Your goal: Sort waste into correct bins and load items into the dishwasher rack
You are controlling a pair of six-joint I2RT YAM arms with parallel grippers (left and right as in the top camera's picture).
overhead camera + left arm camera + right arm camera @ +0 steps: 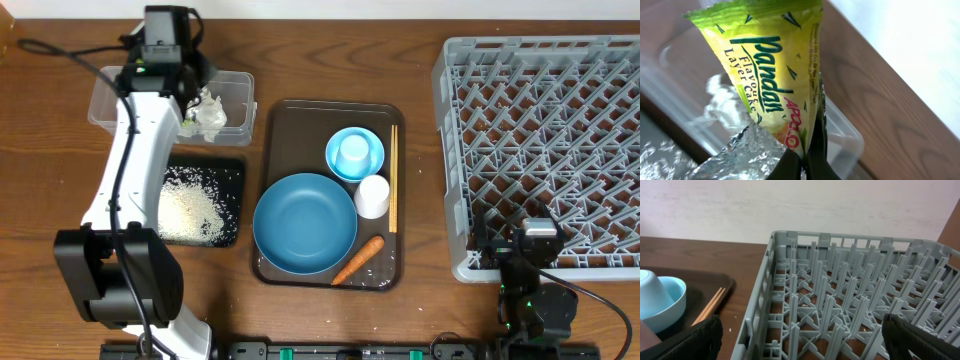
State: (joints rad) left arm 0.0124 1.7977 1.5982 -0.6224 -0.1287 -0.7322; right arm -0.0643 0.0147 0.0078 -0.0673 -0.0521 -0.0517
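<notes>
My left gripper (807, 167) is shut on the bottom edge of the yellow-green wrapper (765, 75), which hangs over the clear tub (847, 137). From overhead the left gripper (197, 97) is above that tub (120, 105), with crumpled white paper (213, 116) under it. Rice grains (188, 210) lie in the black tray (232, 170). The blue dish (305, 222), light-blue bowl (355, 155), white cup (372, 196), chopsticks (393, 180) and carrot (358, 260) rest on the brown tray. My right gripper (802, 345) is open and empty over the grey rack (840, 305), at its near-left corner.
The brown serving tray (275, 130) sits mid-table between the bins and the rack (545, 150). The left arm stretches from the front left edge up to the tub. The right gripper (540, 245) sits low at the front right. A wall runs behind the table.
</notes>
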